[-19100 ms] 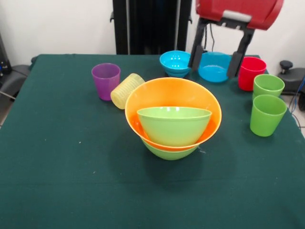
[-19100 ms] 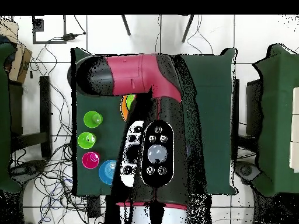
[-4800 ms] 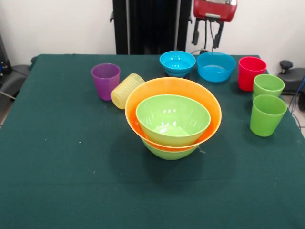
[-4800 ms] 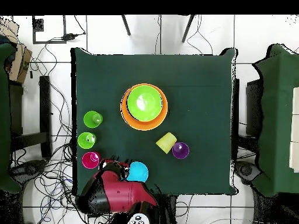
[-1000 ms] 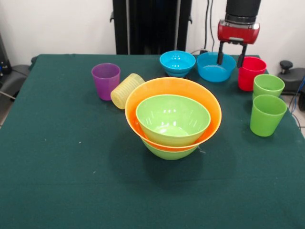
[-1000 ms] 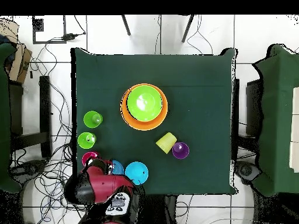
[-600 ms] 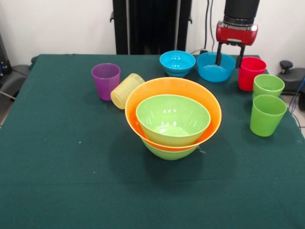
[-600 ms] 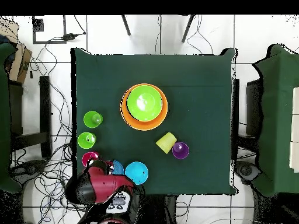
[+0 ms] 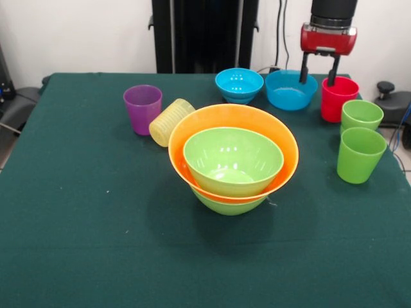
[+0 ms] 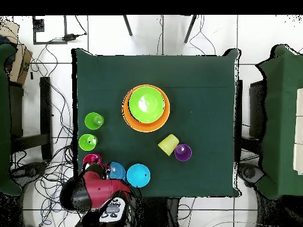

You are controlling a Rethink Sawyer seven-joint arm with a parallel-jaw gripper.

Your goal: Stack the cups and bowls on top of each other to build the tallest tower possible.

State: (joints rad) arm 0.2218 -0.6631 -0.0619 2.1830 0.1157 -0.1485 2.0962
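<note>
Since half a second ago, end effector [image 9: 319, 72] is sitting slightly further right and higher in the front view, now hanging over the gap between the larger blue bowl [image 9: 291, 90] and the red cup [image 9: 338, 98]. Its two fingers are spread apart and gripping nothing; one tip is showing in front of the blue bowl's rim, the other at the red cup's near rim. Everything else is lying unchanged on the green table [image 9: 90, 218]. Tower [image 9: 234, 160] is standing mid-table: lime bowl under the orange bowl, second lime bowl nested inside, no cup on it. Smaller blue bowl [image 9: 239, 85] is sitting just beside the larger one. Two green cups [image 9: 359, 145] are standing near the red cup. Purple cup [image 9: 142, 109] is standing upright, ribbed yellow cup [image 9: 170, 122] lying on its side against it.
</note>
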